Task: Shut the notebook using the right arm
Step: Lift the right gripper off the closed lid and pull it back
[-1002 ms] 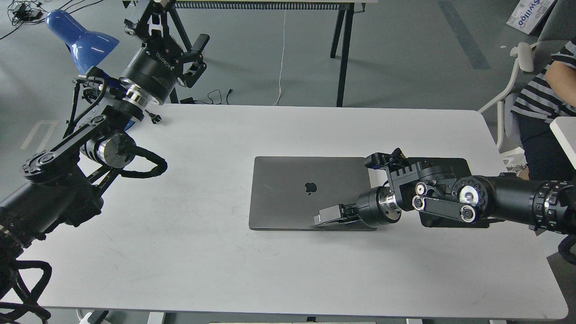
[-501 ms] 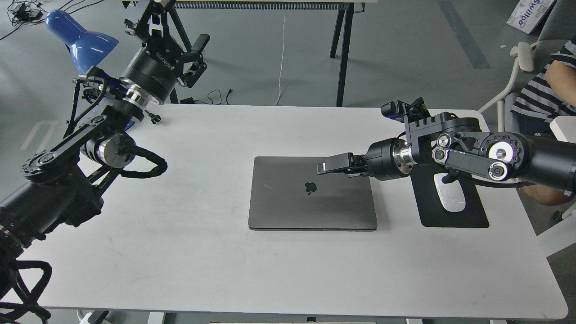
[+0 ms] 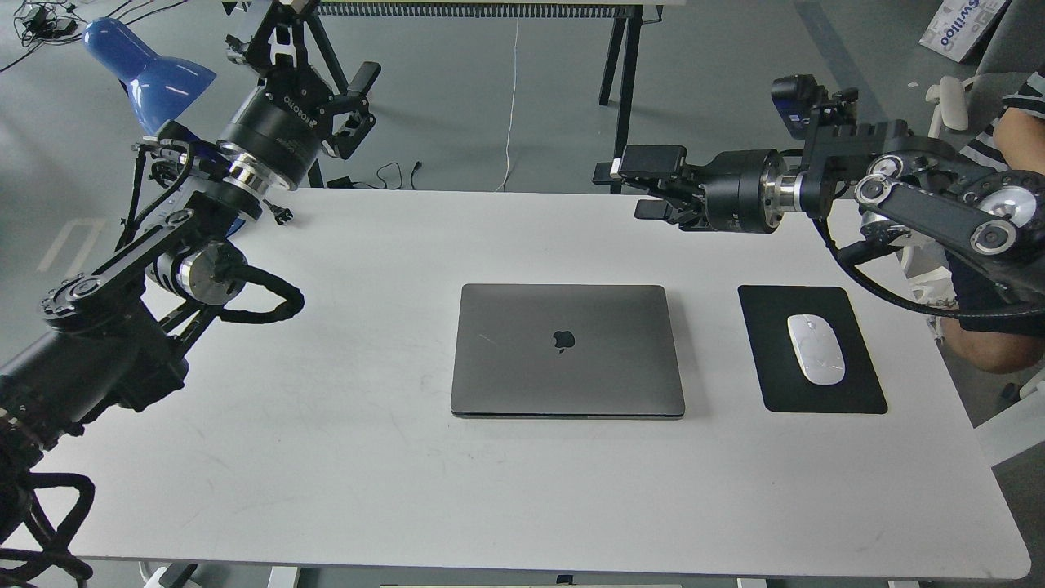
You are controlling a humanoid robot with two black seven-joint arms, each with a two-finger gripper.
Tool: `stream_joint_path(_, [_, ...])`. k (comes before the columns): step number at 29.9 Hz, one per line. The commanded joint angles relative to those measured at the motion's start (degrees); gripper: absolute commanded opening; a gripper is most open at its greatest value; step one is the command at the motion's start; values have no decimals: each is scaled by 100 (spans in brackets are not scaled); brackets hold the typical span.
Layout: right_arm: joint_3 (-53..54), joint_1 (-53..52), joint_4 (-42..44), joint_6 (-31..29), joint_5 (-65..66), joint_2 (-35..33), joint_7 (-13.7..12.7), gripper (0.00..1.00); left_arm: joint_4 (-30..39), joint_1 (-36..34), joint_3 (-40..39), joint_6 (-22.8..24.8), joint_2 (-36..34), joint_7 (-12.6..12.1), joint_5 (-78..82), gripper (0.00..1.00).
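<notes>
Beside the closed notebook, a mouse; right gripper released, empty.

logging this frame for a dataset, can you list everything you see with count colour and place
table: 1, white, fills the middle of the view
notebook: 1, dark grey, closed flat at table centre
mouse pad: 1, black, on the table right of the notebook
mouse: 1, white, on the mouse pad
lamp: 1, blue, far left corner behind the left arm
second table: 1, black legs, on the floor behind
box: 1, white with blue print, top right on the floor
person: 1, striped shirt, seated at the right edge
left gripper: 1, black, raised beyond the far left edge, jaws open
right gripper: 1, black, raised over the far edge, holding nothing, jaws apart
</notes>
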State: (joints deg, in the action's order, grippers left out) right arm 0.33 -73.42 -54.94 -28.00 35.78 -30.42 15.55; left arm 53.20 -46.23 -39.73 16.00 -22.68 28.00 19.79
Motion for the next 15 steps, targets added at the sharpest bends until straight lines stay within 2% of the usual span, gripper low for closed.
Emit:
stream_joint_path(1, [318, 91, -8, 40, -562, -253, 0, 100, 6, 0, 0, 0, 1, 0, -2, 100])
stream_joint_path(8, [749, 214, -52, 136, -1573, -780, 0, 100, 6, 0, 0, 0, 1, 0, -2, 100])
stream_joint_path(15, [1425, 767, -113, 312, -2698, -1062, 44, 100, 6, 0, 9, 0, 1, 0, -2, 100])
